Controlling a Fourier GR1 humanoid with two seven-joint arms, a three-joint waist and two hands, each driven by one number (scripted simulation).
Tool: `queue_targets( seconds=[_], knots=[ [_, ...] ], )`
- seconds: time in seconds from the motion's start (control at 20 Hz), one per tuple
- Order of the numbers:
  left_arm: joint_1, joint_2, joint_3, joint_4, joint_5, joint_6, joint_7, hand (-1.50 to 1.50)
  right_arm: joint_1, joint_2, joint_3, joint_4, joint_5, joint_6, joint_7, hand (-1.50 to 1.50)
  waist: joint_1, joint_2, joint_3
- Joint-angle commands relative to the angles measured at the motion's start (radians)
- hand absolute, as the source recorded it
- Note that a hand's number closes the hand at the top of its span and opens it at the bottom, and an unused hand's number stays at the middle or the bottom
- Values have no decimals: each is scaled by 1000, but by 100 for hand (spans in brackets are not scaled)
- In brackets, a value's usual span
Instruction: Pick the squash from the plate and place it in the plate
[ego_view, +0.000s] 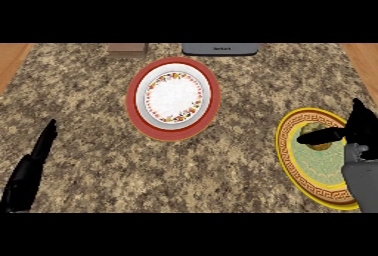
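A yellow plate (299, 165) with a red patterned rim and green middle lies at the right. On it sits the squash (322, 146), mostly hidden under my right hand (360, 129). The thumb reaches left over the squash and the fingers are off to its right. A red-rimmed plate (172, 97) with a white, flower-edged middle lies at the centre back, with nothing on it. My left hand (33, 167) rests open at the lower left, fingers straight and pointing up.
A brown block (127, 49) and a grey appliance (220, 48) stand along the counter's back edge. Wooden floor shows past the counter's left and right edges.
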Motion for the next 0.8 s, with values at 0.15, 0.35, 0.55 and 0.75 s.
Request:
queue_targets(
  seconds=[0.15, 0.35, 0.55, 0.75],
  knots=[
    [21, 3, 31, -75, -5, -37, 51, 0, -9, 29, -17, -34, -40, 139, 126, -150, 5, 0, 1],
    [-43, -26, 51, 17, -28, -54, 35, 0, 46, 24, -66, 57, -64, 125, 8, -150, -1, 2, 1],
    [-50, -18, 81, 2, -43, -82, 49, 0, 9, 37, -87, 133, -46, 125, -17, -150, 3, 2, 1],
    [32, -74, 62, -96, -84, -56, 76, 0, 39, 57, -102, 108, -34, 124, -35, -150, 4, 1, 1]
  ],
)
